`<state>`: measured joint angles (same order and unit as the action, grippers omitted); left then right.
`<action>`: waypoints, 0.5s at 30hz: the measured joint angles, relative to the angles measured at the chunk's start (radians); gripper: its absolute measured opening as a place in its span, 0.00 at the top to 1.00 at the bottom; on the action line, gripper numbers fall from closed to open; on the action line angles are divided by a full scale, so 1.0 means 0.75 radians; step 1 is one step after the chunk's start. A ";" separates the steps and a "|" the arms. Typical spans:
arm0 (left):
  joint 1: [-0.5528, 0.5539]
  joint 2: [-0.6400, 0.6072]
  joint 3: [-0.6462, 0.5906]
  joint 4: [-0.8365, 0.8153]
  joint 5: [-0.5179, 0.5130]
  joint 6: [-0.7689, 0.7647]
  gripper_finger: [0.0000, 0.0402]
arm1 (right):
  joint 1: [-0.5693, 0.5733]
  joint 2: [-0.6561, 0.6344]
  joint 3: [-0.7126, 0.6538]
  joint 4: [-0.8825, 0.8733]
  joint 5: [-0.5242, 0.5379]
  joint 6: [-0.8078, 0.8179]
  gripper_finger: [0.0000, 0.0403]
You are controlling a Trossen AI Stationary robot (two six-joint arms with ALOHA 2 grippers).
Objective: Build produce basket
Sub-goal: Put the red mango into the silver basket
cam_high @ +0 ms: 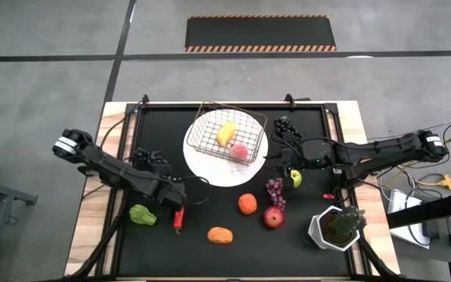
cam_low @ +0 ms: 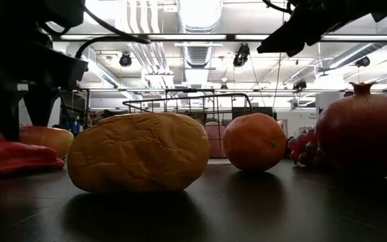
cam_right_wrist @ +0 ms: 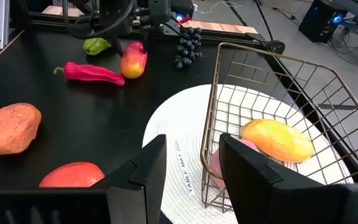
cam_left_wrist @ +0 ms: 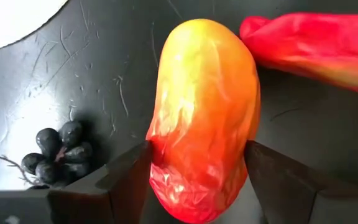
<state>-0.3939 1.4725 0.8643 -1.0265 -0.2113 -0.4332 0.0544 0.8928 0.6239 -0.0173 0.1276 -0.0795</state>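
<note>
Left end effector (cam_left_wrist: 197,177) clamps a half-hidden mango (cam_left_wrist: 204,112); right end effector (cam_right_wrist: 191,168) parted, empty.

A red-and-yellow mango (cam_left_wrist: 204,118) fills the middle of the left wrist view, lying on the dark, scratched desk (cam_left_wrist: 104,68). The left pincer (cam_left_wrist: 197,180) straddles the mango's near end, one dark finger (cam_left_wrist: 126,180) against each flank. Just beyond the mango's far end lies a red pepper (cam_left_wrist: 316,46). Beside the mango, near one finger, sits a small bunch of dark grapes (cam_left_wrist: 58,155). Far off from the mango, a curved white edge of a plate (cam_left_wrist: 11,18) shows.
</note>
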 joint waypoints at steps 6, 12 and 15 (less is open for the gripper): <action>0.001 0.026 -0.001 -0.001 -0.001 -0.004 0.41 | 0.000 0.000 -0.006 -0.001 0.001 -0.001 0.67; 0.002 0.019 -0.003 -0.007 0.001 -0.104 0.41 | 0.000 0.000 -0.023 -0.001 0.002 0.000 0.67; 0.002 0.019 -0.004 -0.026 0.000 -0.137 0.41 | 0.000 0.000 -0.031 0.001 0.002 0.000 0.67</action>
<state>-0.3923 1.4868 0.8612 -1.0456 -0.2111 -0.5362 0.0544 0.8928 0.6009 -0.0167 0.1287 -0.0795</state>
